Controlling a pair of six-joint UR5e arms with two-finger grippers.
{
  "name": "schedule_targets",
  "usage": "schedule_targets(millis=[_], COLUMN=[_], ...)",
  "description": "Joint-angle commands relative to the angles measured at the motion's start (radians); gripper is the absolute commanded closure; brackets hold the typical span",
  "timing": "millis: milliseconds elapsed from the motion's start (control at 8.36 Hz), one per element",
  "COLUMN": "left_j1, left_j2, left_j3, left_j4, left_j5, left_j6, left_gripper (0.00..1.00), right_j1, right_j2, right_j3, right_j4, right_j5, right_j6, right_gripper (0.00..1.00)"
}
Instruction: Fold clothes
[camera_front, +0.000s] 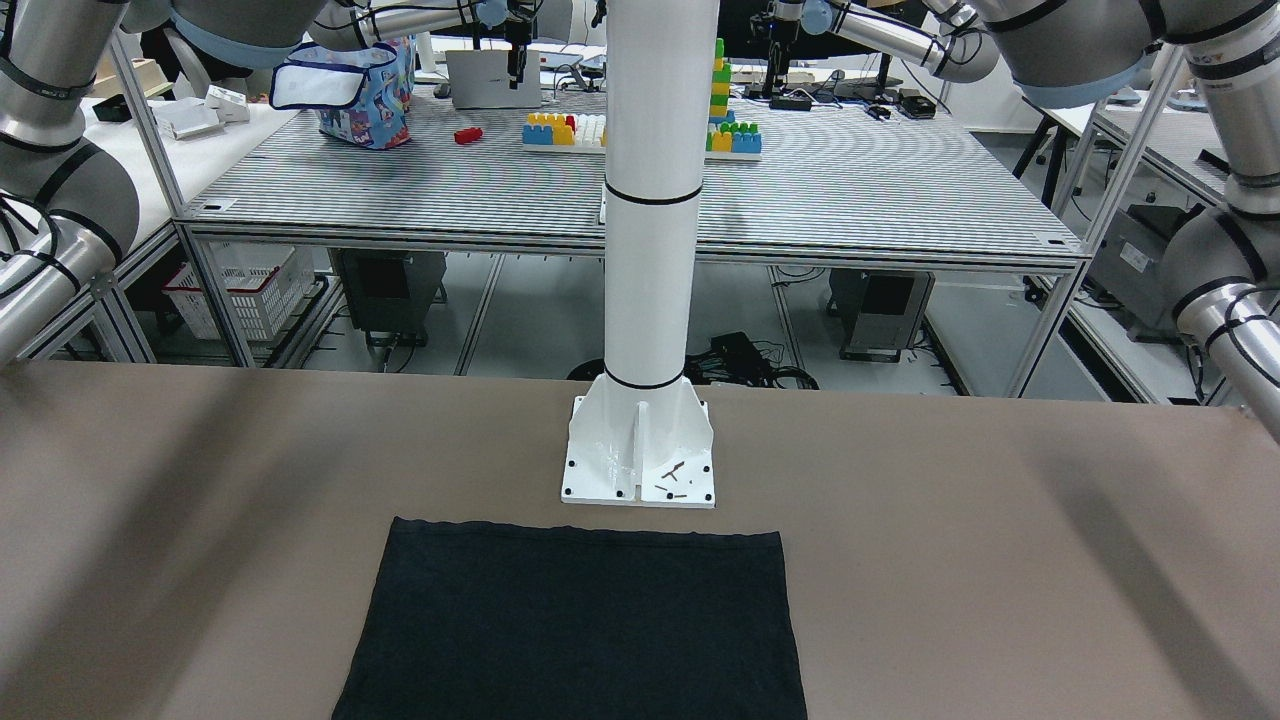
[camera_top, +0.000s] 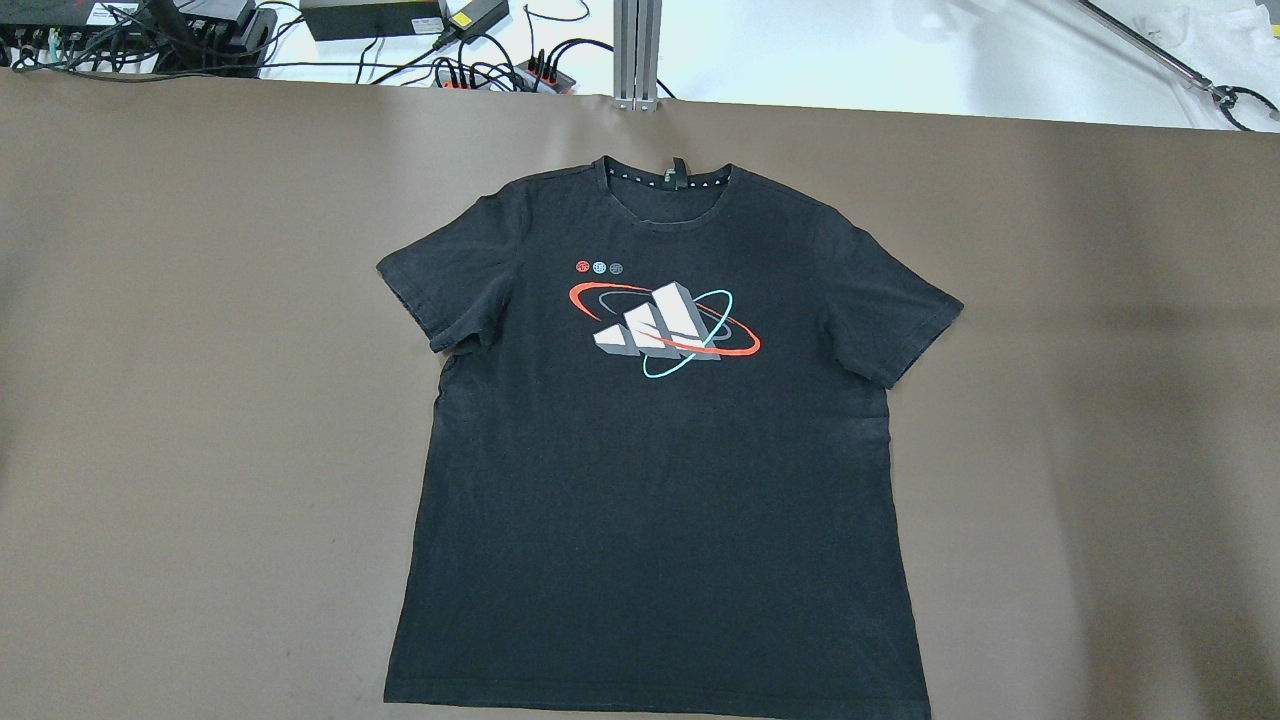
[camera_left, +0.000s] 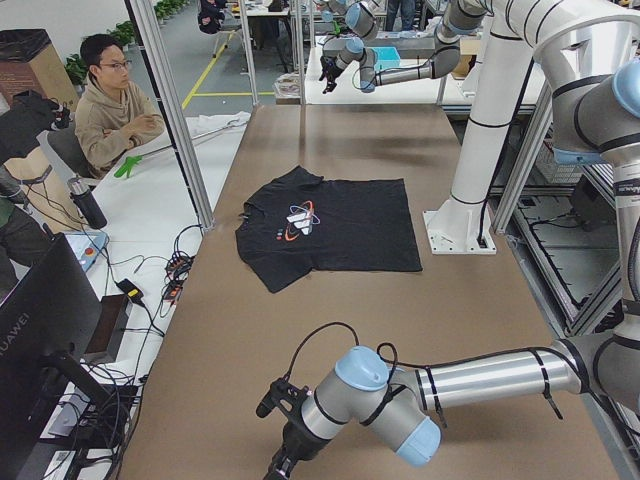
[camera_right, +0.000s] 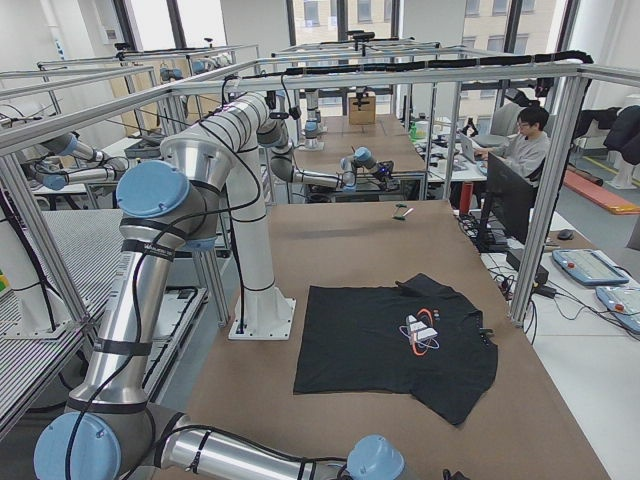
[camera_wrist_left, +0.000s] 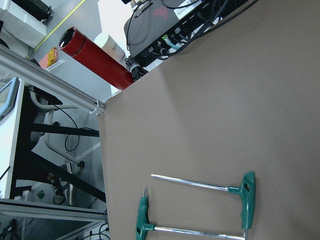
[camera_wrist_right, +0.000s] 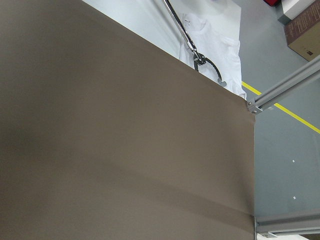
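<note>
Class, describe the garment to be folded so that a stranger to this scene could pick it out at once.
On the long brown table, find the white pillar bolted to it. Flat before its base lies a black T-shirt, hem toward the pillar. The only garment there, it bears a white, red and teal chest logo.

The brown table (camera_top: 200, 400) carries a flat black T-shirt (camera_top: 660, 480), the white pillar's base plate (camera_front: 640, 480) and two green-handled hex keys (camera_wrist_left: 248, 199).

Overhead looks down close on the black T-shirt (camera_top: 660, 430); front and side views share it; wrist cameras apparently face elsewhere.
</note>
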Motion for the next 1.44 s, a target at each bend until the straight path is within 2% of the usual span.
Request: schedule_targets(millis=[0, 239, 479, 598, 718, 838, 1197, 1316], left_j1=[-0.001, 0.000, 0.000, 0.000, 0.000, 0.000, 0.000, 0.000], left_j2=[0.008, 0.008, 0.008, 0.008, 0.008, 0.008, 0.011, 0.011], left_j3=[-0.001, -0.002, -0.002, -0.001, 0.001, 0.002, 0.007, 0.010], left_j4=[-0.004, -0.004, -0.004, -0.004, -0.004, -0.004, -0.003, -0.003], left_j5=[0.001, -0.002, -0.006, -0.006, -0.004, -0.006, -0.013, -0.012], left_j6=[0.000, 0.000, 0.000, 0.000, 0.000, 0.000, -0.026, -0.056], left_gripper=[0.00, 0.00, 0.00, 0.00, 0.00, 0.00, 0.00, 0.00], right_j1=[-0.001, -0.001, -0.009, -0.013, -0.044, -0.062, -0.309, -0.355], right_j2=[0.000, -0.017, -0.008, -0.002, 0.024, 0.071, 0.216, 0.289], right_j3=[-0.001, -0.002, -0.004, -0.004, -0.002, 0.001, -0.016, -0.056], right_j4=[0.000, 0.006, 0.003, 0.003, 0.006, 0.006, 0.011, 0.009], right_j5=[0.010, 0.019, 0.101, 0.169, 0.256, 0.280, 0.304, 0.298], right_j6=[0.001, 0.002, 0.034, 0.145, 0.333, 0.464, 0.718, 0.779], right_gripper=[0.05, 0.05, 0.05, 0.05, 0.05, 0.05, 0.05, 0.06])
